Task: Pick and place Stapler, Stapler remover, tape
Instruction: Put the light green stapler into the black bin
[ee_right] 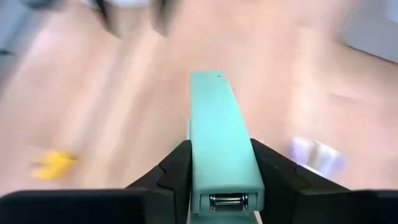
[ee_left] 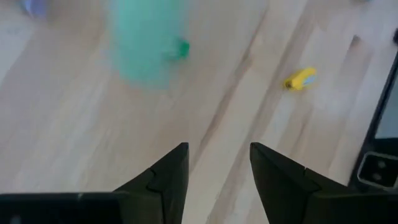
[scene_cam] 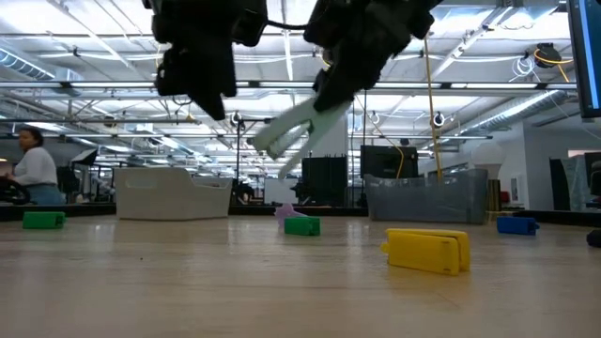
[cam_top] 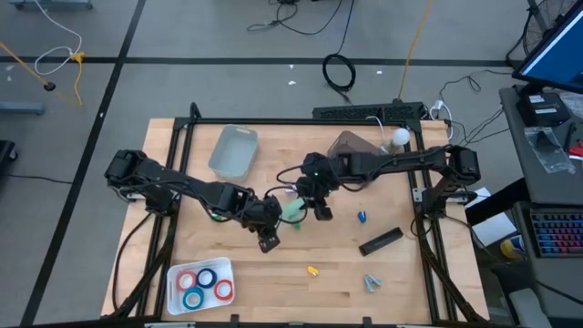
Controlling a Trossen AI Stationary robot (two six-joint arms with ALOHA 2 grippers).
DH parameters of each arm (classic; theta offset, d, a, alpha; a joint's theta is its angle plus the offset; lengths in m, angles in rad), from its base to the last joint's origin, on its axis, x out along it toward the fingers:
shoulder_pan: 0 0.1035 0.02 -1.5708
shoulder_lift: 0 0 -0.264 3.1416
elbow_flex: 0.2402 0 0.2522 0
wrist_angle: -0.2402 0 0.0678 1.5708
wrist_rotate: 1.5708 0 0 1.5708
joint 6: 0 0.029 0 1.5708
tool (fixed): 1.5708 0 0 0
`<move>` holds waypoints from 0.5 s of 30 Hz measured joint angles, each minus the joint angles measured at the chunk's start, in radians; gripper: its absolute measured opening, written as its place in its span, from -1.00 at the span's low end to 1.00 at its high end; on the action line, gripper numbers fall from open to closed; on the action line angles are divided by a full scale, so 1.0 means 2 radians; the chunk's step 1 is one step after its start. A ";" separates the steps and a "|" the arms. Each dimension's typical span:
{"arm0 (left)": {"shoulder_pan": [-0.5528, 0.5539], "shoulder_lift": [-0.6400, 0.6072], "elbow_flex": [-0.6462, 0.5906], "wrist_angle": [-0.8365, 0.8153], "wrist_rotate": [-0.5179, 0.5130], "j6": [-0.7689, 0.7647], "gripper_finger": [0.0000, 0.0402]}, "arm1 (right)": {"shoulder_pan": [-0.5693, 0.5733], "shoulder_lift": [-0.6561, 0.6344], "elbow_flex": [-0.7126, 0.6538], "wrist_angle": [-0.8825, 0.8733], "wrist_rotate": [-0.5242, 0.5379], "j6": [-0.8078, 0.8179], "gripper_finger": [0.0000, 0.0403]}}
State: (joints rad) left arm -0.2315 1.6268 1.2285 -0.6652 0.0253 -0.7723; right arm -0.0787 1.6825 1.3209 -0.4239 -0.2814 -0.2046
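Note:
My right gripper (cam_top: 321,210) is shut on a mint-green stapler (cam_top: 293,211) above the middle of the table. In the low view the stapler (scene_cam: 291,131) hangs tilted in the air. My left gripper (cam_top: 267,241) is open and hovers just nearer and left of it; its wrist view (ee_left: 219,155) shows bare wood between the fingers and the stapler (ee_left: 146,43) blurred beyond. The tape rolls (cam_top: 202,284), red and blue, lie in a white tray at the near left. A black stapler (cam_top: 380,241) lies flat on the table to the right. My right gripper pinches the mint-green stapler between its two fingers by the sides of its rear, hinge end (ee_right: 225,200). The stapler's body runs on forward past the fingertips (ee_right: 179,158). It is lifted clear of the table, and its free end (scene_cam: 268,143) tilts downward.
A grey bin (cam_top: 233,150) and a second container (cam_top: 351,146) stand at the far side. Small pieces lie about: yellow (cam_top: 312,271), blue (cam_top: 362,216), a grey metal one (cam_top: 372,282). The white tray (cam_top: 175,273) sits at the near left edge. Bare wood lies between.

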 joint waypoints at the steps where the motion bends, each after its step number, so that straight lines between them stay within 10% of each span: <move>1: 0.000 0.000 0.000 -0.005 0.001 -0.006 -0.13 | 0.000 -0.002 0.000 -0.010 0.021 -0.005 -0.39; 15: -0.024 0.000 0.000 -0.036 -0.087 -0.022 -0.13 | -0.035 -0.085 0.000 -0.083 0.225 0.015 -0.40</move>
State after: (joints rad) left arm -0.2787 1.6265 1.2285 -0.7372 -0.1483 -0.8169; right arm -0.1483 1.5117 1.3210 -0.5890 0.1688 -0.1750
